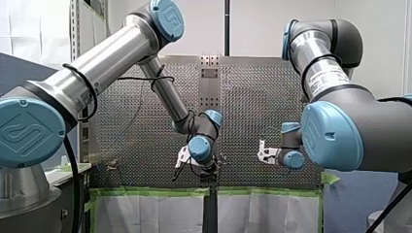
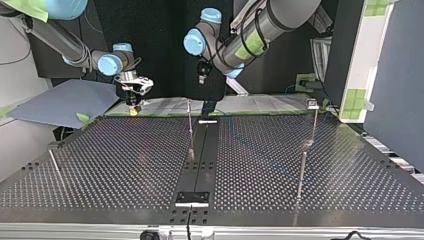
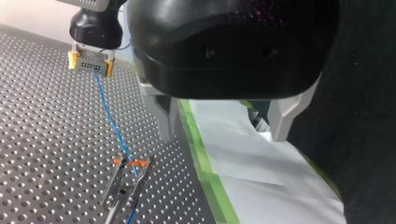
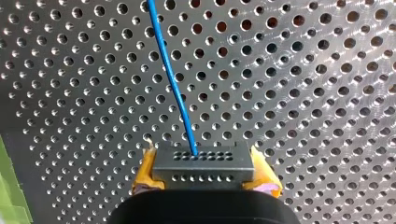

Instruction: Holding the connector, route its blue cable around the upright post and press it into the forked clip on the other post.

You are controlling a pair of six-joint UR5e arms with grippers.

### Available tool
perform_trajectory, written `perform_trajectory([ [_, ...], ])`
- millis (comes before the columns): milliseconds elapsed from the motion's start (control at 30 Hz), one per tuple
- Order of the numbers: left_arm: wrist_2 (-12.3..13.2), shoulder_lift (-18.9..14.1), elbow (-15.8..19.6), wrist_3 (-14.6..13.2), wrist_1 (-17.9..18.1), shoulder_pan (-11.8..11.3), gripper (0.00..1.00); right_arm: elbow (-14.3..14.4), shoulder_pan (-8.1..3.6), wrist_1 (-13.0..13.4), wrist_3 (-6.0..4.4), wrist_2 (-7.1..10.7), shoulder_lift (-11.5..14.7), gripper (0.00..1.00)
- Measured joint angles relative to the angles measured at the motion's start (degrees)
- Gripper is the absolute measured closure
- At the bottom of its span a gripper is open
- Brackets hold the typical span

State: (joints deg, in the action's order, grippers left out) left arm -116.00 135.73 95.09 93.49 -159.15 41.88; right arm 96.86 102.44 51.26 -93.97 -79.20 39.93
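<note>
Right wrist view: right end effector (image 4: 205, 179) pinches the connector (image 4: 203, 163); hold the blue cable (image 4: 173, 79) taut while sweeping round the post (image 2: 190, 127); left end effector (image 3: 223, 135) spread

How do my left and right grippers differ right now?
My right gripper is shut on the connector, blue cable trailing from it; my left gripper is open and holds nothing. My right has yellow pads; my left's fingers are pale grey. My right hangs over the perforated table; my left over the green-taped white sheet at its edge. Both have black bodies.
</note>
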Motion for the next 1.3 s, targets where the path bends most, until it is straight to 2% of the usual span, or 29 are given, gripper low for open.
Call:
perform_trajectory([
  [233,-1.45,-0.01,0.03,0.57,-0.39,0.12,0.00,0.01,0.00,0.00,0.00,0.03,0.01,1.00],
  [533,-4.98,-0.01,0.03,2.95,-0.70,0.34,0.00,0.02,0.00,-0.17,0.00,0.09,0.01,1.00],
  [833,-8.99,0.00,-0.01,1.89,2.18,0.37,0.00,0.04,-0.09,-0.18,0.00,0.16,0.01,1.00],
  [967,-8.34,0.00,-0.04,0.82,4.08,0.42,0.00,0.04,-0.10,-0.18,0.00,0.17,0.01,1.00],
  [1133,-6.16,0.06,-0.92,0.17,6.51,0.28,0.00,0.04,-0.12,-0.22,0.00,0.18,0.01,1.00],
  [1300,-3.70,0.08,-2.64,0.43,6.32,-0.05,0.00,0.00,-0.10,-0.37,0.00,0.16,0.02,1.00],
])
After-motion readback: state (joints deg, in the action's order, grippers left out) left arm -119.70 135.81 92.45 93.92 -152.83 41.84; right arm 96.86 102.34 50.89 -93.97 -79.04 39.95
